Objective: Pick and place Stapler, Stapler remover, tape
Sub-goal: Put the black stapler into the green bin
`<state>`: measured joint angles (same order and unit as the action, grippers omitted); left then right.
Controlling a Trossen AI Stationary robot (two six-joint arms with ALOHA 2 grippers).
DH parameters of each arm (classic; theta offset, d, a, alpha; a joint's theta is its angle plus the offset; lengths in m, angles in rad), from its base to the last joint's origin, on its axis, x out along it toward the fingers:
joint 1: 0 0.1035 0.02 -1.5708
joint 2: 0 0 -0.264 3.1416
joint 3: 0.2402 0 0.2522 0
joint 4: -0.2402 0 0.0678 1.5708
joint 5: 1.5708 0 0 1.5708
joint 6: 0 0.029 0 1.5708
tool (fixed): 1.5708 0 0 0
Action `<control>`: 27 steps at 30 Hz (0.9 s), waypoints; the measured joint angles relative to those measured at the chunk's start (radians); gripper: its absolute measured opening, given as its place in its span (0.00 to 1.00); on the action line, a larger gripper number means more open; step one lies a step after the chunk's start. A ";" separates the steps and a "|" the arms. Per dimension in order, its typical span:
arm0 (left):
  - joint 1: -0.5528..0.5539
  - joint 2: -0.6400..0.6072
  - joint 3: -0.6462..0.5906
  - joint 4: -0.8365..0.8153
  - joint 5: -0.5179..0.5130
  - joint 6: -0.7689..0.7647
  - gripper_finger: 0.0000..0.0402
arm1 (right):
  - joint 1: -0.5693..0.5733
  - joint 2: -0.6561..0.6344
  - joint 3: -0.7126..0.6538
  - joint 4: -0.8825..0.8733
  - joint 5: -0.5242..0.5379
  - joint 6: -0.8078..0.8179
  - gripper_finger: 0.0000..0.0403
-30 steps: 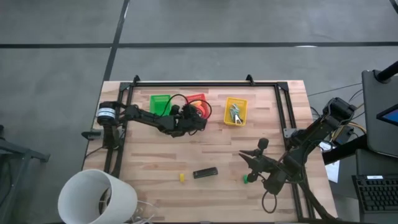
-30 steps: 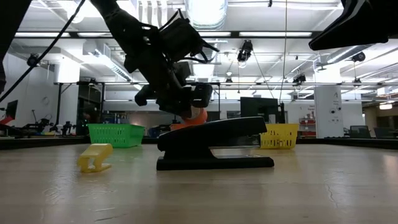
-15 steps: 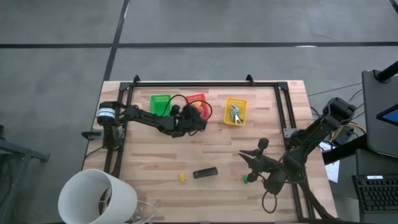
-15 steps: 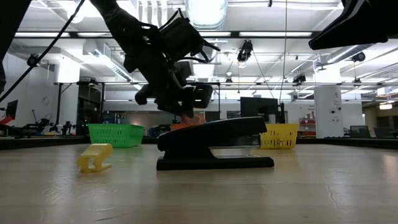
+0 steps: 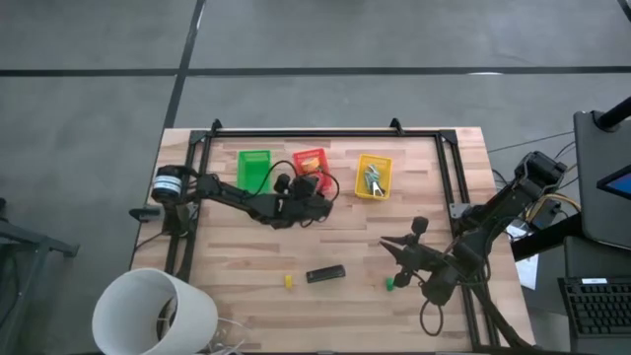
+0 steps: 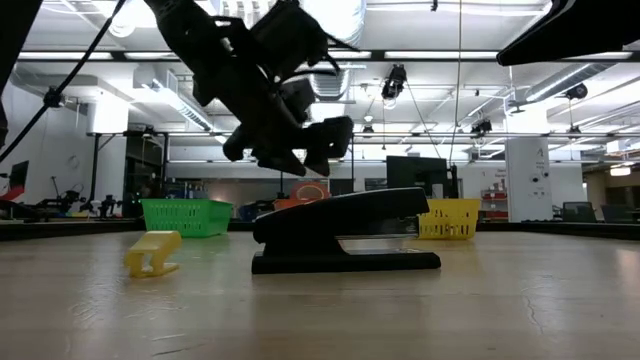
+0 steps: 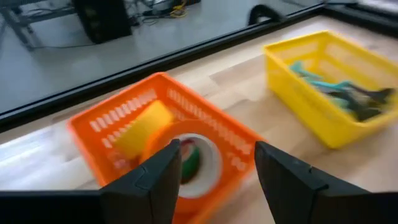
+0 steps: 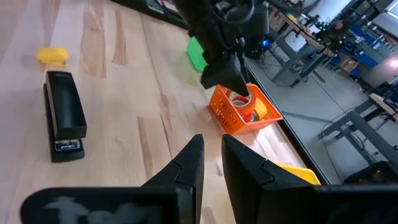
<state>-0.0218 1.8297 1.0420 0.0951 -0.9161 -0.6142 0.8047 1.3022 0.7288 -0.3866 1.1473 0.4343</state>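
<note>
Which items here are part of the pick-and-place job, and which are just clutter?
Job: stapler; tape in the orange basket; staple remover in the yellow basket.
Clutter: yellow block; green block; green basket.

Even, diffuse overhead light is seen on the table (image 5: 345, 251) in the high view; only short, soft shadows are cast beneath the arms. In the low view, bright ceiling fixtures (image 6: 330, 15) are blown out to white glare, and the stapler (image 6: 340, 232) and the arm above it are rendered as dark, backlit shapes. Motion blur is shown across the orange basket (image 7: 124, 134) in the left wrist view. The near fingers (image 8: 186, 171) are out of focus in the right wrist view.
</note>
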 joint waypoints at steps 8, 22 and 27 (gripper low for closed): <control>-0.099 -0.001 0.000 0.113 -0.001 0.057 0.51 | -0.001 -0.005 0.000 0.002 -0.220 0.112 0.13; -0.209 -0.002 0.000 0.179 0.348 0.212 0.51 | 0.000 -0.005 -0.003 -0.002 -0.318 0.214 0.16; -0.271 -0.002 0.000 0.253 0.518 0.310 0.51 | -0.003 -0.005 -0.004 -0.079 -0.317 0.277 0.24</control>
<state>-0.2931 1.8277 1.0424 0.3481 -0.3981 -0.3045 0.8013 1.2972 0.7250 -0.4657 0.8300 0.7115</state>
